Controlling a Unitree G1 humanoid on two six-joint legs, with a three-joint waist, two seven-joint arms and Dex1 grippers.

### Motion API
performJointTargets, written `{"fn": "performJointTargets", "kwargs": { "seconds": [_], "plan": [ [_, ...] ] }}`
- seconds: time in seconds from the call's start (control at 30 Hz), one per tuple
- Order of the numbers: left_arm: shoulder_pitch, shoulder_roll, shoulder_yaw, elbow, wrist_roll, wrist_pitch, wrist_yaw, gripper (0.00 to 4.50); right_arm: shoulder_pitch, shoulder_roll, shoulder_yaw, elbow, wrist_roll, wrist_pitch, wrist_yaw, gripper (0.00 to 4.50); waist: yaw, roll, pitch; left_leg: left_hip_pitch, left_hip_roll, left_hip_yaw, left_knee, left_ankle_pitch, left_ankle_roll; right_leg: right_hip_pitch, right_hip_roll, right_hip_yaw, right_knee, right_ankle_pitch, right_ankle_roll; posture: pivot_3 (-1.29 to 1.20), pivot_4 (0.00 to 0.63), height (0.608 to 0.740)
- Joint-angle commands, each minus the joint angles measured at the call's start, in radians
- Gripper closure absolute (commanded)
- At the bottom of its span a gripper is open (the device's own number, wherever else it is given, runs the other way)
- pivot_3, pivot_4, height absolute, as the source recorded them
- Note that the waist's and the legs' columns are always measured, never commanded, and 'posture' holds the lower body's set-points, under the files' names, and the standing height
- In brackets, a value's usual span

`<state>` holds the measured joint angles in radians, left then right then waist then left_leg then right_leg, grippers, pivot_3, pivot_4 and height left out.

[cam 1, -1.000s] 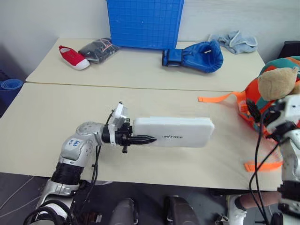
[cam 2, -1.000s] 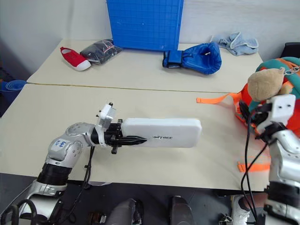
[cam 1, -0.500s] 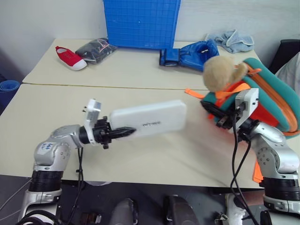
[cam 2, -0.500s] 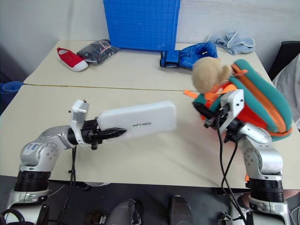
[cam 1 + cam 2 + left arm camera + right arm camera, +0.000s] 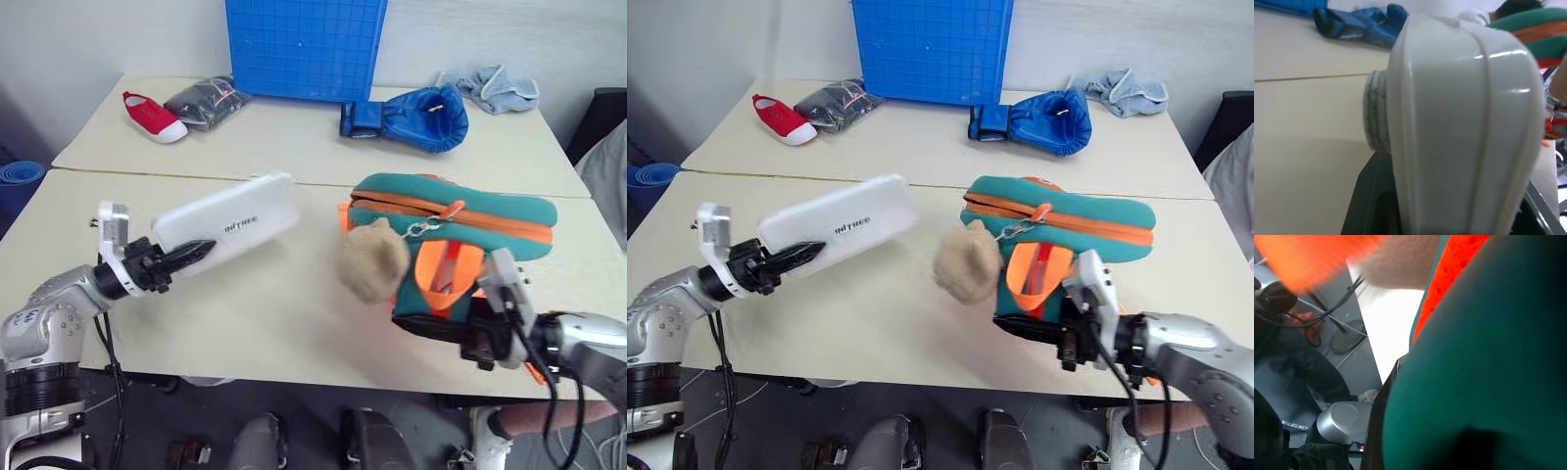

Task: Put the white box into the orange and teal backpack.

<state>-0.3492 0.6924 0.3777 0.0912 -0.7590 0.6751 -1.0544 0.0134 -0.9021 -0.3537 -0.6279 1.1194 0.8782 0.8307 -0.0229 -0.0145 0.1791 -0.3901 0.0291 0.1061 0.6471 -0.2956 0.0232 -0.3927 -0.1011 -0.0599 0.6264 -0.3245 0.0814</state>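
Aligning box with backpack opening
We hold the white box (image 5: 227, 224) in the left gripper (image 5: 183, 258), the orange and teal backpack (image 5: 460, 231) clamped in the right gripper (image 5: 431, 327); we steady the zipper side before insertion.

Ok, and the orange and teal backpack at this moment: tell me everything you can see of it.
The orange and teal backpack is lifted above the near table, lying roughly level with its teal fabric and an orange zipper line facing up. Orange webbing straps hang beneath, and a tan plush toy dangles from its left end. The right gripper is shut on its lower edge. The zipper looks partly open. The white box, in the left gripper, is apart from it.
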Motion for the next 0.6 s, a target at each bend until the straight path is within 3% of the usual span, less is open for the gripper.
{"fn": "performJointTargets", "kwargs": {
  "seconds": [0.03, 0.13, 0.33, 0.6],
  "plan": [
    [-0.026, 0.020, 0.029, -0.076, -0.064, 0.022, -0.009, 3.19, -0.001, -0.051, -0.073, 0.065, -0.072, -0.037, 0.007, 4.45, 0.000, 0.000, 0.000, 0.000, 0.000, 0.000, 0.000, 0.000, 0.000, 0.000, 0.000, 0.000, 0.000, 0.000, 0.000, 0.00, 0.150, 0.740],
    [-0.031, -0.003, -0.034, -0.125, -0.021, -0.034, -0.018, 3.19, -0.022, -0.090, -0.036, 0.145, -0.197, -0.091, 0.019, 4.45, 0.000, 0.000, 0.000, 0.000, 0.000, 0.000, 0.000, 0.002, -0.004, 0.000, 0.000, -0.001, 0.000, 0.000, 0.000, 0.00, 0.150, 0.740],
    [-0.226, -0.141, -0.158, -0.088, 0.095, -0.221, 0.051, 3.19, -0.065, -0.061, 0.009, 0.200, -0.229, -0.125, 0.058, 4.45, 0.027, -0.001, 0.001, -0.001, -0.001, 0.001, 0.002, 0.003, -0.004, 0.000, 0.002, -0.002, 0.001, 0.000, 0.000, 0.00, 0.150, 0.740],
    [-0.307, -0.195, -0.289, 0.026, 0.181, -0.376, -0.113, 3.19, -0.067, -0.024, 0.040, 0.208, -0.276, -0.149, 0.065, 4.45, 0.024, -0.002, 0.001, 0.000, 0.001, 0.006, 0.003, 0.003, -0.004, 0.000, 0.005, 0.001, 0.001, 0.001, 0.001, 0.00, 0.150, 0.740]
  ]
}}
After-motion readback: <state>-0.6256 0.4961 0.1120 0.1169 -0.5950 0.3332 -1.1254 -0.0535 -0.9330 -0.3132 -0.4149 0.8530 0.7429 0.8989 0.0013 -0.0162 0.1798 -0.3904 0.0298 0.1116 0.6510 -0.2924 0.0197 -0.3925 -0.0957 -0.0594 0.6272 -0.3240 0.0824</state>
